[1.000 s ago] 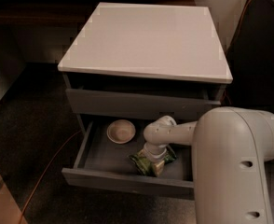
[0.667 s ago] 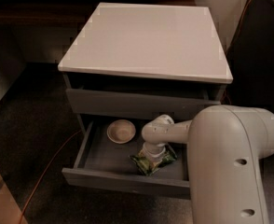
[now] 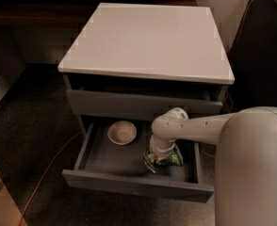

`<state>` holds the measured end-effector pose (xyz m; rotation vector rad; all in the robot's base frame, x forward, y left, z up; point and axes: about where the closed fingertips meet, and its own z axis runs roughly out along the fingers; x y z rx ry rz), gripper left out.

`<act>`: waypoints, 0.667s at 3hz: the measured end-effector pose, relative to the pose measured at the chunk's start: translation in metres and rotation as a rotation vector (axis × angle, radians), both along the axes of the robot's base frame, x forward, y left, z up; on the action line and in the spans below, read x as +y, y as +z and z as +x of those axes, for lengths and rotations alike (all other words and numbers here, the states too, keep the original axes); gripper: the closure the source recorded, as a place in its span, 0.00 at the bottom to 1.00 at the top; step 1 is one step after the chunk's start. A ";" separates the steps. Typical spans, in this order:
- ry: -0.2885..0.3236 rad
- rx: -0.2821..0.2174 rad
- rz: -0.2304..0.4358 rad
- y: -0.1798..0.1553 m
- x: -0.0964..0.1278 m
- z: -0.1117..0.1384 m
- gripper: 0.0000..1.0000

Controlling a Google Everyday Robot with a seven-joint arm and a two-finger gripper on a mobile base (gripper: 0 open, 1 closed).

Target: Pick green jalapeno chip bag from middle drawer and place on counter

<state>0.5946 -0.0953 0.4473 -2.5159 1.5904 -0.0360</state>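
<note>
Middle drawer (image 3: 105,158): pincer (image 3: 163,150) directly over crosswise-lying green chip bag (image 3: 175,160)

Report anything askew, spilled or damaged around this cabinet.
Nothing stands out. The gripper is down at the green jalapeno chip bag in the open middle drawer. The bowl sits upright beside it, nothing is spilled, and the counter looks undamaged.
</note>
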 end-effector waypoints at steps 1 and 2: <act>-0.068 -0.017 0.074 0.057 0.004 -0.020 1.00; -0.110 -0.025 0.163 0.118 0.014 -0.047 1.00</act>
